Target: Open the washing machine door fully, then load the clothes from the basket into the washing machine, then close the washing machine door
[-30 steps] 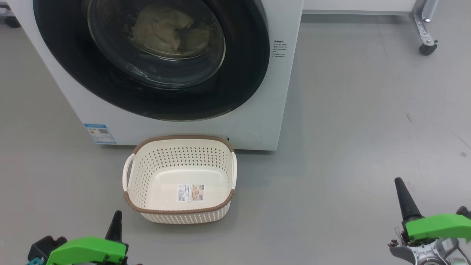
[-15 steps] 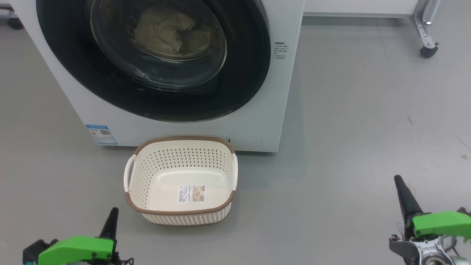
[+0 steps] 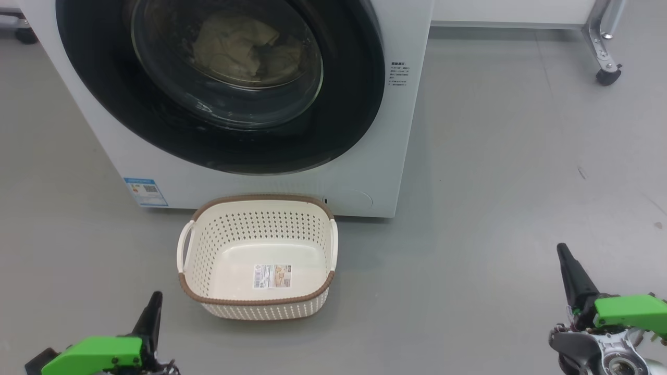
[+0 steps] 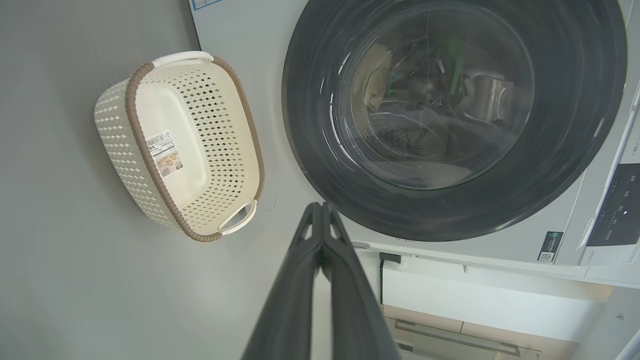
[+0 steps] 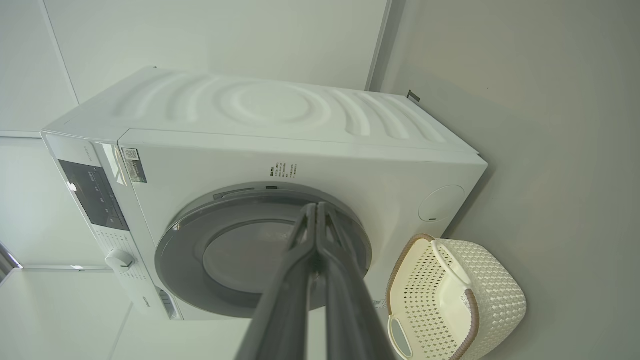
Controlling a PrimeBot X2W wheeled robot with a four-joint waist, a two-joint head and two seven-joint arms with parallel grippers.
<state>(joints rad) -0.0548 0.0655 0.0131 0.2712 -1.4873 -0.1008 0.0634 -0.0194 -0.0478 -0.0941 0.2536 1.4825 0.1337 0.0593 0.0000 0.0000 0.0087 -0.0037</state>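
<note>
Head view: left pincer (image 3: pixel 154 298) and right pincer (image 3: pixel 561 249) have eased outward, each closed and empty. Basket (image 3: pixel 260 199) sits empty just in front of the washing machine (image 3: pixel 365 192); clothes (image 3: pixel 239 47) lie behind the shut washing machine door (image 3: pixel 344 104). Wrist views: fingers (image 4: pixel 292 290) pressed together. Task looks done.

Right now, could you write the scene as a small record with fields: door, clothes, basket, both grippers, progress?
door: washing machine door shut, flush with the washing machine front
load: clothes inside, seen through the door
container: basket empty, upright on the floor before the machine
left arm: left gripper shut, empty, near the basket's left
right arm: right gripper shut, empty, far to the basket's right
progress: all steps look done
</note>
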